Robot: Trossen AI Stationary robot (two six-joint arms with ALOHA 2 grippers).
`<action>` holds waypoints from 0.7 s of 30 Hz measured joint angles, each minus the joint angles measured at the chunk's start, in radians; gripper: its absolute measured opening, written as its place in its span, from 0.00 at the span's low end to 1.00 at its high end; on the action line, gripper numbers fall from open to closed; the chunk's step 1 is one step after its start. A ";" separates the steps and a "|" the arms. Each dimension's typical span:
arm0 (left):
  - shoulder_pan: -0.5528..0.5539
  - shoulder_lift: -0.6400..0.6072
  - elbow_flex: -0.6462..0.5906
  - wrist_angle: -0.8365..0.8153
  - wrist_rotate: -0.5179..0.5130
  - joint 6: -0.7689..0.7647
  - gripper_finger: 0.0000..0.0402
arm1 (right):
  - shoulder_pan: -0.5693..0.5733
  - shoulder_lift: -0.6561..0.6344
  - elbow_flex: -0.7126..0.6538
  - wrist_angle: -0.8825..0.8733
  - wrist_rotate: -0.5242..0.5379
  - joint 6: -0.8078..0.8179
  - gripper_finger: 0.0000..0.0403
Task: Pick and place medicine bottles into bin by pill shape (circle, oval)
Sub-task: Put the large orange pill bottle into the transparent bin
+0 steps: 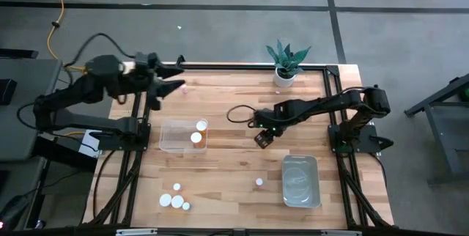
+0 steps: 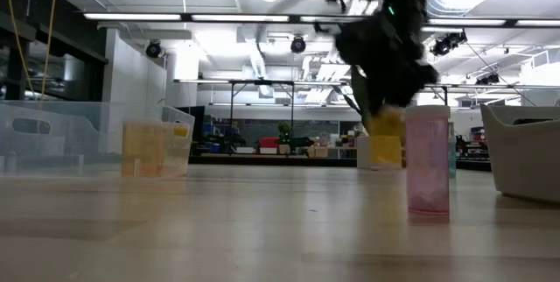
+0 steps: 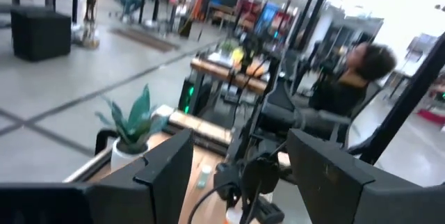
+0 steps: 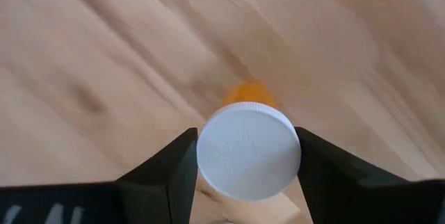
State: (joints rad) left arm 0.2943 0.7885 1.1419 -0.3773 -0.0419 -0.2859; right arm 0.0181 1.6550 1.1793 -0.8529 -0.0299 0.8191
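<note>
Right wrist: bottle between tool fingers.

- Desk: pale wood in butcher-block strips, black frame.
- Bottle between the right end effector's dark fingers: white cap, orange body.
- Bottle standing alone: translucent pink.
- Caps at the desk's 7 o'clock: white.
- Bin at 9 o'clock: clear, two white-capped, yellow-orange bottles inside.
- Bin at 4 o'clock: grey.
- Plant at 12 o'clock: teal-green leaves, white pot.
- Arms: black.
</note>
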 joint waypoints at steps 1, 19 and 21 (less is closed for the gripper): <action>0.000 -0.019 0.000 0.000 -0.005 0.000 0.55 | 0.000 -0.001 0.032 0.002 0.010 -0.029 0.47; 0.001 -0.117 0.001 -0.090 -0.127 -0.020 0.55 | -0.013 0.510 0.915 0.100 -0.018 -0.583 0.45; 0.001 -0.116 0.001 -0.090 -0.132 -0.027 0.55 | -0.015 0.595 1.023 0.071 -0.041 -0.615 0.45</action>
State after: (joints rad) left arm 0.2951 0.6724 1.1427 -0.4675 -0.1741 -0.3130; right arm 0.0026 2.2498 2.2021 -0.7817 -0.0713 0.2041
